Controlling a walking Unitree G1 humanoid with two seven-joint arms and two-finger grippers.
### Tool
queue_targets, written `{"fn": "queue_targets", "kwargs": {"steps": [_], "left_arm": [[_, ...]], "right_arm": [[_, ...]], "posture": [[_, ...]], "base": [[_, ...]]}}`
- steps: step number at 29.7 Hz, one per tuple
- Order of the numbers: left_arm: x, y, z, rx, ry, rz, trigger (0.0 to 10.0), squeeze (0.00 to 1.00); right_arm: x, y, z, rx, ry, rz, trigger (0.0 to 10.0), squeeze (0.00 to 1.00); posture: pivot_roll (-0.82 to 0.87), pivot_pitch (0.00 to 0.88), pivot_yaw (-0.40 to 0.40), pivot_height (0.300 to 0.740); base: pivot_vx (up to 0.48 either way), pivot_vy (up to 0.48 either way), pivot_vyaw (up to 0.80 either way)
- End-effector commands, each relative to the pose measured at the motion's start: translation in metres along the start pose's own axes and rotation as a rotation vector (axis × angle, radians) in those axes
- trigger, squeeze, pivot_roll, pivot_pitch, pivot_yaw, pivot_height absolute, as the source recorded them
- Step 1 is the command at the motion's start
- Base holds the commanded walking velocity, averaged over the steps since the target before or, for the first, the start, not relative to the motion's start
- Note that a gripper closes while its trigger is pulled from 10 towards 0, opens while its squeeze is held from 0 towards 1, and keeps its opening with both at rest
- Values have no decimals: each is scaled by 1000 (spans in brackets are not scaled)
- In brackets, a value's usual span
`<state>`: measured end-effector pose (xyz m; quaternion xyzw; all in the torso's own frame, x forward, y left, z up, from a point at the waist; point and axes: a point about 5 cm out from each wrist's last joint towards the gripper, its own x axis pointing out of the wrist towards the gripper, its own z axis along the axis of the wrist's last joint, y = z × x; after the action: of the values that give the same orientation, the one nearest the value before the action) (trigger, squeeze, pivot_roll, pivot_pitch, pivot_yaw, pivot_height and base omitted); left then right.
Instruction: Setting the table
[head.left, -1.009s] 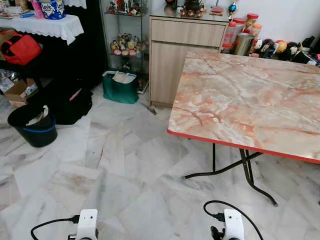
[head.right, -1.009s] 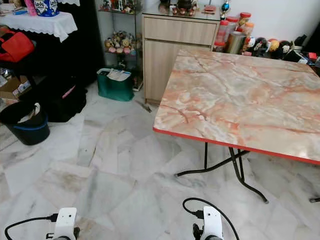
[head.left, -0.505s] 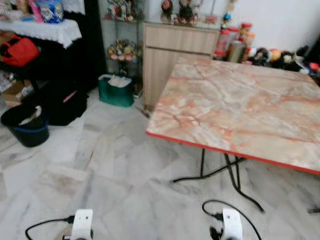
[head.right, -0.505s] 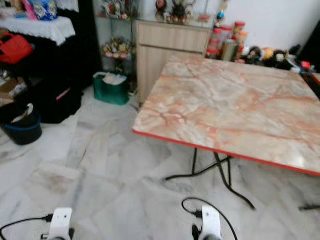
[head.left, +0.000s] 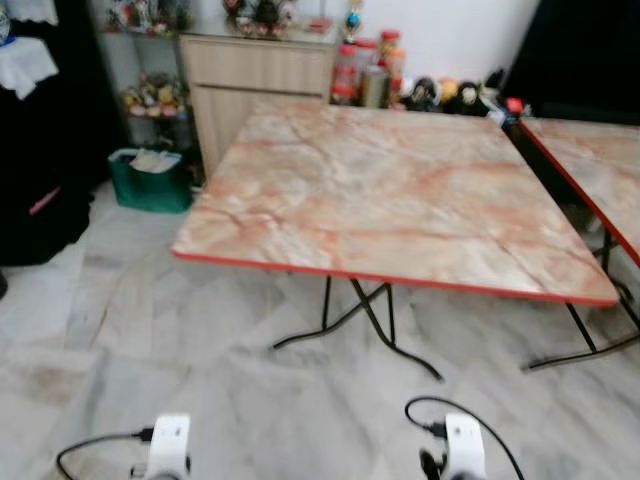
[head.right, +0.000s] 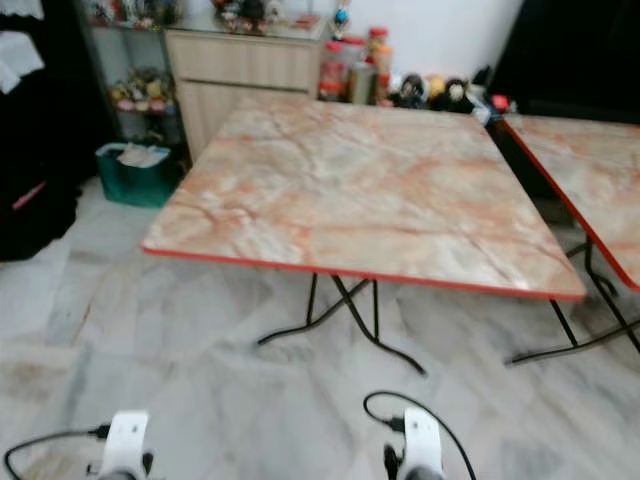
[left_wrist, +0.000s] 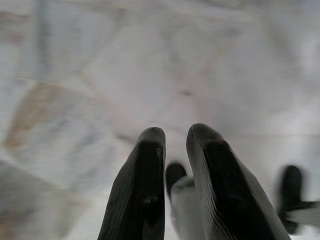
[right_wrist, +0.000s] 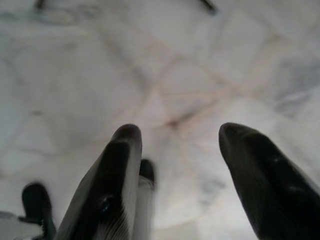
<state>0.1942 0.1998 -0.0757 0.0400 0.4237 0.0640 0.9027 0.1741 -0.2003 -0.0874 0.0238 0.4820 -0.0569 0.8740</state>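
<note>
Facing square marble-pattern table, red edge, black folding legs | left gripper jaws nearly closed, empty | right gripper jaws wide, empty | glossy marble floor

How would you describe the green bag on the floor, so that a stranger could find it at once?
Start at the big marble-patterned folding table with the red edge. Beyond its far left corner stands a light wooden cabinet. The green bag sits on the floor just left of that cabinet, below a glass shelf of figurines; it is the only green thing there, with pale contents on top.
</note>
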Motion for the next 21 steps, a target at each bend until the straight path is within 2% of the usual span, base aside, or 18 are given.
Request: {"fn": "queue_targets", "kwargs": {"steps": [1,16,21], "left_arm": [[0,11,-2,30,14,21,10000,0],[0,15,1,44,10,24,10000,0],[0,15,0,40,15,24,10000,0]], "right_arm": [[1,7,8,-13,-23,16,10000,0],[2,11,9,19,-28,12,10000,0],[2,12,9,16,-28,15,10000,0]], "posture": [[43,0,-45,740],[41,0,-24,740],[39,0,-17,740]], "base": [[0,-431,0],[0,-430,0],[282,-384,0]]}}
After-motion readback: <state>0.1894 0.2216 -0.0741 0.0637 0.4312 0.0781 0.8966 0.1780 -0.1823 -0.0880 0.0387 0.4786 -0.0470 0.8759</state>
